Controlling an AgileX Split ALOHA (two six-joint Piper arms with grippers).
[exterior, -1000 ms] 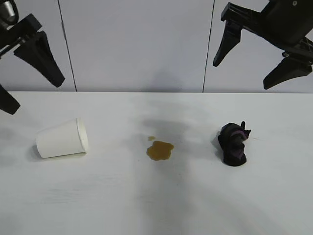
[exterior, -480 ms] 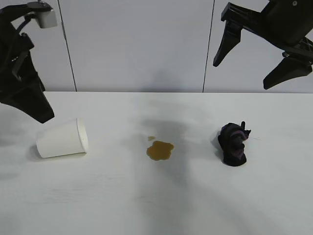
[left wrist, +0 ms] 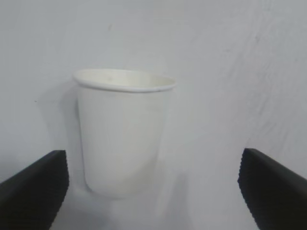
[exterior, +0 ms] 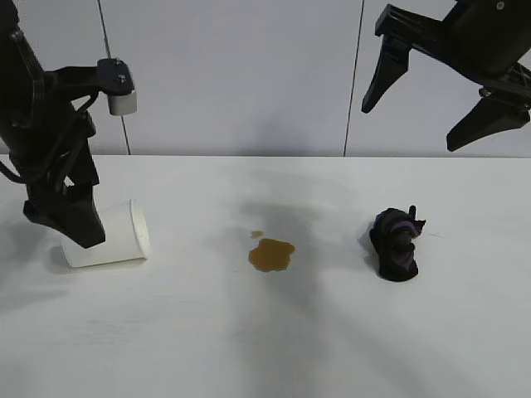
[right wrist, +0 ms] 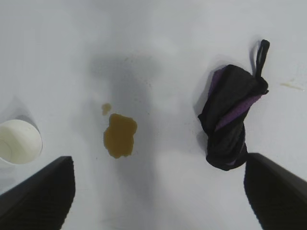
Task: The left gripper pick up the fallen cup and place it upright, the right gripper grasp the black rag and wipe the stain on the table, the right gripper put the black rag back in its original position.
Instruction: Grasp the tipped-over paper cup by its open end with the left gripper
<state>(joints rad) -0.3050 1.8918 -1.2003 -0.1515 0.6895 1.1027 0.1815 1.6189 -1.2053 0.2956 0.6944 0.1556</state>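
Note:
The white paper cup (exterior: 112,235) lies on its side at the left of the table (exterior: 249,348), mouth toward the stain. My left gripper (exterior: 83,228) has come down right at the cup, one finger in front of its base. In the left wrist view the cup (left wrist: 122,129) lies between the wide-open fingers (left wrist: 33,191), nearer one of them, with no contact showing. The brown stain (exterior: 271,254) is at the table's middle, the black rag (exterior: 396,246) to its right. My right gripper (exterior: 411,126) hangs open high above the rag. The right wrist view shows the rag (right wrist: 230,120), the stain (right wrist: 120,135) and the cup (right wrist: 18,142).
A pale panelled wall (exterior: 232,75) closes off the table's far edge. A tiny brown droplet (exterior: 257,234) sits just behind the stain. Bare white tabletop lies between the cup, the stain and the rag and along the whole front.
My left arm has swung in from the upper left and dropped down to the cup. The cup, stain, rag and right arm have not moved.

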